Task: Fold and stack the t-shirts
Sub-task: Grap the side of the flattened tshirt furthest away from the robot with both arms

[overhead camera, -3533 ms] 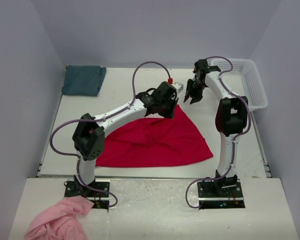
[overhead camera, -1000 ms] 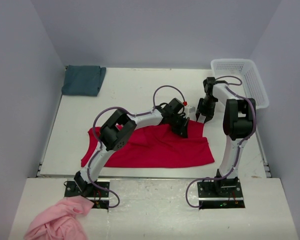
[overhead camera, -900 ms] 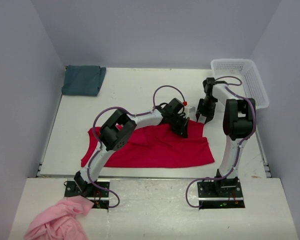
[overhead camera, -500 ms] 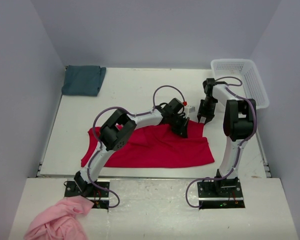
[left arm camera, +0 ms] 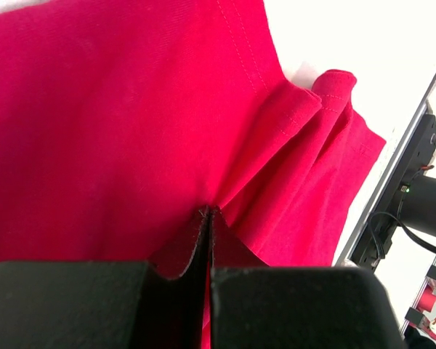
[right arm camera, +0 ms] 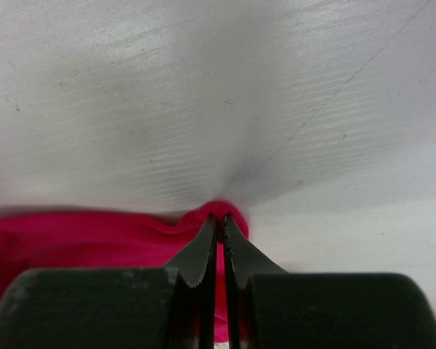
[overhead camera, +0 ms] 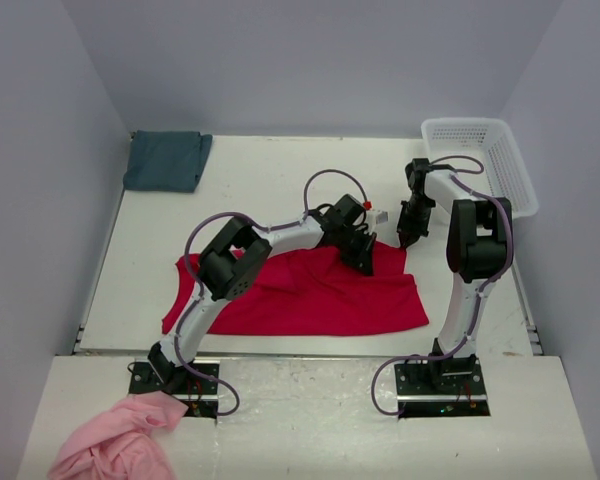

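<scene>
Where the white table fills the middle of the top view, the red t-shirt lies spread across its near half. The shirt is flat and wide toward the near edge, with one corner trailing off to the left. Its far right edge is gathered into folds.

Both arms reach over this shirt. The left arm stretches from its base across the cloth to that far right edge, and the right arm bends back down to the same edge from the right.

At the table's far right corner stands a white mesh basket. Its lattice walls and floor show plainly, and it sits well apart from both shirts. In the far left corner the teal t-shirt lies folded into a neat block, well apart from the red one. On the near shelf, just beside the left arm's base, sits a crumpled pink cloth.

The left gripper is clenched on the red t-shirt. In its wrist view the jaws meet on a pinch of red fabric, with pleats fanning away from them. The right gripper, just beside it, is also clamped on the shirt. Its wrist view shows the tips closed on a small hump of the red hem against the bare table.
</scene>
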Controlling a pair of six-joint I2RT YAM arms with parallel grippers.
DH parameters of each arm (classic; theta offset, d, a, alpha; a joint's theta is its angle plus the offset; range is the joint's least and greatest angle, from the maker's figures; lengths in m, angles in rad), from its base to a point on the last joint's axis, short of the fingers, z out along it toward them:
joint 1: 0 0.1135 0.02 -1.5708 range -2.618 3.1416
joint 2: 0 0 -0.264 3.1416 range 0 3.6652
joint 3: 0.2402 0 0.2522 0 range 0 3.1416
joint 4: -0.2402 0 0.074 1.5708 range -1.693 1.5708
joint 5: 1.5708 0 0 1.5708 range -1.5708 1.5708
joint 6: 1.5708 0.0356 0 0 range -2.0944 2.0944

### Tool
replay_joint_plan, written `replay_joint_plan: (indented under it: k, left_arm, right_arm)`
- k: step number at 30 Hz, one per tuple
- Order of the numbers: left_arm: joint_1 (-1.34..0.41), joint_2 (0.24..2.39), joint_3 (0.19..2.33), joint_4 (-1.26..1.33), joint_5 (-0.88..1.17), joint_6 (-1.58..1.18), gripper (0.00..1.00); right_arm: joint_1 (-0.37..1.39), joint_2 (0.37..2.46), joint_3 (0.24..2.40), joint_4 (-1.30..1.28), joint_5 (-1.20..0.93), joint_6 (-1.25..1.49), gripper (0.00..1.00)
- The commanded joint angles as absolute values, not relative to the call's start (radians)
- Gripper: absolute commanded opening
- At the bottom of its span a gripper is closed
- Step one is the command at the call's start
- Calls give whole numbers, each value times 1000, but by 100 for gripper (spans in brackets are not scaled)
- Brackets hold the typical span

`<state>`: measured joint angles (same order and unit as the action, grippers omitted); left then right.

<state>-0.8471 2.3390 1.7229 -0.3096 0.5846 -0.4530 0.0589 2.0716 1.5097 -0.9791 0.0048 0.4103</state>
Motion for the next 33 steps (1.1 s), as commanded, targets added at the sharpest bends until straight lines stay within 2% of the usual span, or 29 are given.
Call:
replay_joint_plan:
  k: [1,4,8,9,10,12,13,15,16,20,24,26,30,33]
  left_arm:
    - [-831,2299,1727,-350,552,-439,0]
    - [-830,2293,1747,-376,493,-426,0]
    - [-828,2225,1755,-408,312,-423,0]
    - [-828,2214,1778,-422,283,-420,2]
    - [-828,2192,1796,-464,252,-416,10]
    - [-828,2168,1850,-515,148,-414,17]
    - [-827,2154,1865,-543,112,-414,26]
    - [-816,2117,1903,-629,8,-420,38]
    - [-808,2096,1913,-700,-41,-432,39]
    - [-715,2019,1810,-813,-167,-457,35]
    - [-637,1919,1591,-778,-178,-442,7]
    - [-624,1902,1521,-778,-189,-422,7]
    - [-626,1895,1439,-762,-183,-423,19]
    - [-626,1882,1410,-744,-160,-423,24]
  right_arm:
    - [54,2000,1505,-963,26,442,0]
    - [54,1988,1526,-963,43,442,0]
    - [54,1968,1572,-959,48,436,0]
    - [54,1968,1584,-957,38,436,0]
    - [55,1964,1586,-957,23,434,0]
    - [58,1960,1579,-946,17,434,0]
    - [61,1957,1574,-942,17,434,0]
    - [69,1950,1565,-934,15,433,0]
    - [75,1950,1566,-934,12,433,0]
    - [94,1924,1562,-923,5,430,0]
    - [107,1916,1559,-924,6,426,0]
    - [115,1913,1555,-919,6,425,0]
    - [121,1908,1552,-916,6,423,0]
    - [120,1907,1548,-914,6,422,0]
